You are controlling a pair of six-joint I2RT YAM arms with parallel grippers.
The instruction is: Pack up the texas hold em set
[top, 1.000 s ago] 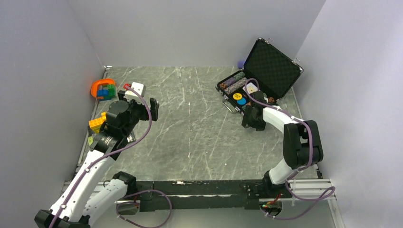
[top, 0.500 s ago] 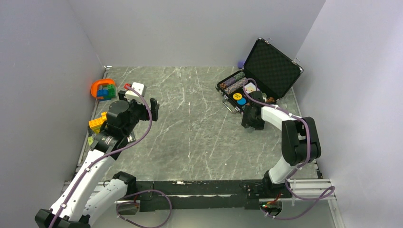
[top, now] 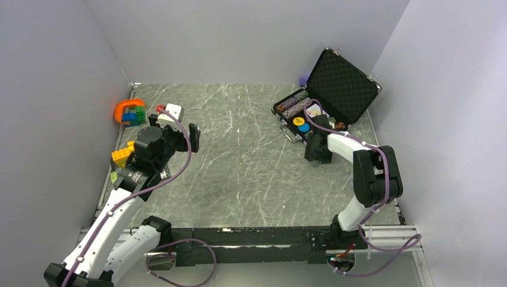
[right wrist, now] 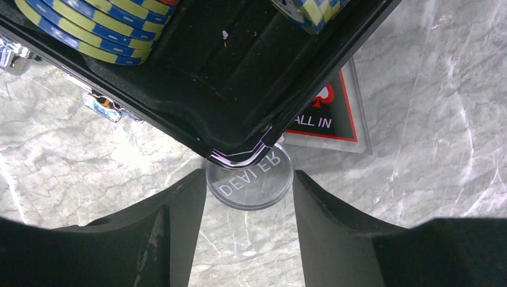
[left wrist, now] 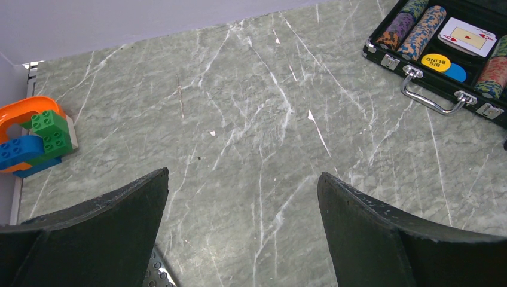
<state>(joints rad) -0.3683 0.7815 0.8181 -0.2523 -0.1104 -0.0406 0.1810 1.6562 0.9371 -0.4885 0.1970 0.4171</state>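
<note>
At 9 o'clock on the table [top: 251,155], the left claw [left wrist: 242,197] hangs spread wide and holds nothing. The ring [left wrist: 24,110] and blocks [left wrist: 51,128] lie at its 10 o'clock and are no part of the job.

The case [top: 345,85] sits at 1 o'clock, its lid propped up. Chips [left wrist: 421,33] lie in rows in the foam, with a card [left wrist: 472,37] and a yellow disc [left wrist: 435,61] beside them.

The right claw [right wrist: 248,176] is low at the case's near corner, its jaws parted and gripping nothing. They straddle a clear button [right wrist: 251,185] marked DEALER. The button lies flat on the table with its 12 o'clock edge hidden behind the case corner. A plaque [right wrist: 326,116] reading ALL IN lies just beside it at 2 o'clock, also partly hidden behind the case.

The button looks like thin, hard plastic, so it is probably light, stiff and slick. With so little rim showing above the stone, a pinch could skate off. The best hold is likely on its edge at 3 and 9 o'clock. The plaque is just as flat. The case is likely the heavy piece, and nudging it could trap either one.
</note>
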